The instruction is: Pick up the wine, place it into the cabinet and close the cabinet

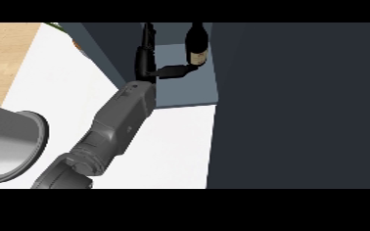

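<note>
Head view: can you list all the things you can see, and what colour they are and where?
Wine bottle: one, dark with a pale label, upright inside the cabinet at the top middle.
Cabinet: one, blue-grey inside, open, top middle.
Cabinet door: one, dark navy, fills the right side.
Counter: one, white, across the middle and left.
Bowl: one, grey metal, cut off by the left edge.
Floor: one strip, light wood, top left corner.
Green thing: one, partly hidden beside the cabinet's left wall; cannot tell what it is.
Forearm: one, grey, coming in from the lower left.
Hand: one, black, inside the cabinet, one finger or thumb touching the bottle's label.
</note>
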You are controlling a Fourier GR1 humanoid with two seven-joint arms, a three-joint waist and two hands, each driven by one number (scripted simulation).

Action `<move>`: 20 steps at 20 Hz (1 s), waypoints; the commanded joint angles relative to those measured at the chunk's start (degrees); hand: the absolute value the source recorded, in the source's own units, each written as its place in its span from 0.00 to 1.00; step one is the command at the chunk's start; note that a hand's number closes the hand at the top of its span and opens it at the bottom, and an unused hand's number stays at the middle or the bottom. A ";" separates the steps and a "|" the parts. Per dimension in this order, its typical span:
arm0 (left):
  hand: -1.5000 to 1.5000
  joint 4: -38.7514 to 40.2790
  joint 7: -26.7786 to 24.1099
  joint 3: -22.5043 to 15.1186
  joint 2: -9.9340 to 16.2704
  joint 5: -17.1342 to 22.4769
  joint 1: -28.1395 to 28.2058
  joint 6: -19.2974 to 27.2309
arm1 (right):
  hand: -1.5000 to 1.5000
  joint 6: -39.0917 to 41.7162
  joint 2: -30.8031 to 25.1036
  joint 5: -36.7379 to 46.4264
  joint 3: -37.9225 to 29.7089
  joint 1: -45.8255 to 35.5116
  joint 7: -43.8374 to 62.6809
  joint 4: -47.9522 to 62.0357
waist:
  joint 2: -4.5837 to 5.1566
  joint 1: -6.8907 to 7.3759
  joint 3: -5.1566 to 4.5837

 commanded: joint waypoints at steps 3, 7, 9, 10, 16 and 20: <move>0.00 0.23 1.59 0.34 0.06 0.62 -0.46 -0.79 | 0.00 -1.20 0.32 0.79 3.49 2.21 0.07 -2.84 | -0.25 0.17 -0.06; 0.00 -1.01 -1.00 0.31 0.06 2.29 3.16 -4.60 | 0.00 -0.03 0.32 -0.71 2.32 3.76 -1.44 -2.91 | -0.34 -0.04 -0.03; 0.00 -1.85 -0.59 0.49 0.06 3.30 3.82 -6.82 | 0.00 -0.75 0.33 0.35 3.24 4.42 -0.25 -4.05 | -0.59 0.53 -0.04; 0.00 -2.71 -1.15 -0.22 0.06 4.22 4.13 -6.25 | 0.00 -0.57 -1.00 -2.89 -0.40 -0.22 1.12 -1.95 | -0.63 0.56 -0.04; 0.00 -6.19 0.16 -5.49 0.06 7.92 6.67 -6.63 | 0.00 -3.39 0.33 0.87 4.24 0.01 1.69 -1.93 | -1.04 0.72 -0.04; 0.00 -12.31 3.06 -11.04 0.06 13.26 9.22 -4.17 | 0.00 -1.12 -0.92 -2.04 -0.51 0.78 -0.07 -0.59 | -1.15 0.90 0.00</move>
